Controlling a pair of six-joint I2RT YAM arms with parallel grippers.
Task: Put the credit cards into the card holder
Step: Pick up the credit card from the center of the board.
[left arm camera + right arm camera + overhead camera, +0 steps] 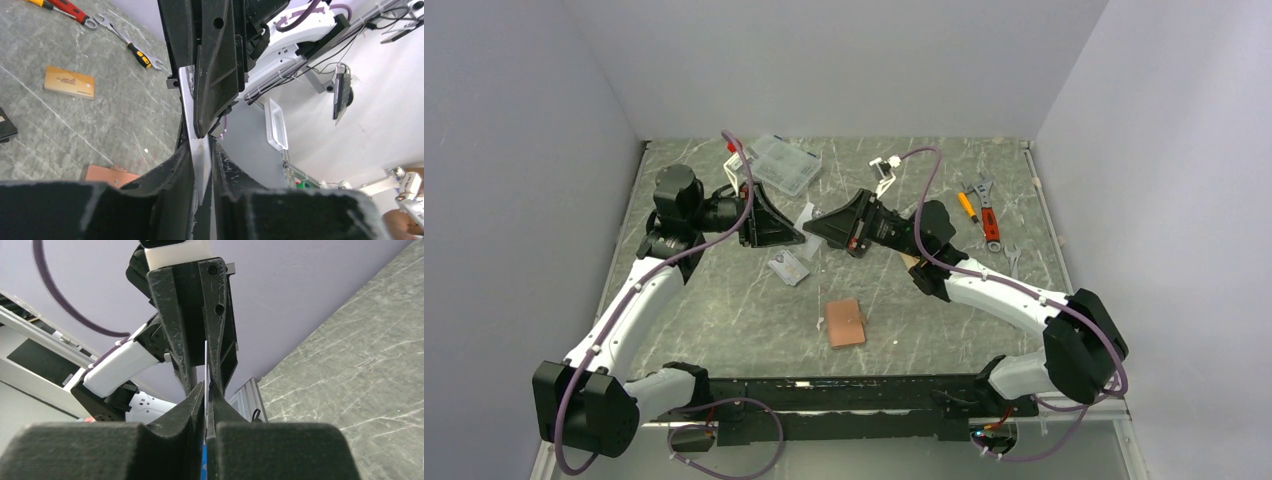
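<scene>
With one silver-grey credit card [187, 100] between them, the left claw [202, 165] and the right claw [206, 395] meet nose to nose above the middle of the desk [724, 320]. The wrist views show the right claw's fingers pressed together on the card and the left claw's slightly parted around it. It hangs on edge in the air, and its long axis appears to run across the line between the claws, roughly 1 to 7 o'clock from overhead.

The card holder [845, 322] lies flat on the desk at about 5 o'clock from that meeting point, toward the arms' bases and well apart from the held card. Its long axis runs roughly 12 to 6 o'clock, with the small tab on its 3 o'clock edge. Whether its pocket stands open cannot be told from above.

The orange-gold card [69, 82] rests on the desk at about 4 o'clock from the claws, close by the right arm. A third card [789, 268], its colour hard to judge under the glare, lies flat just below the claws at about 7 o'clock. No card appears to be in the holder yet.

The right claw looks slightly nearer the holder, almost straight up the desk from it at 12 o'clock. Whichever arm keeps the card would likely have to carry it down toward 5 o'clock and line its edge up with the holder's mouth.
</scene>
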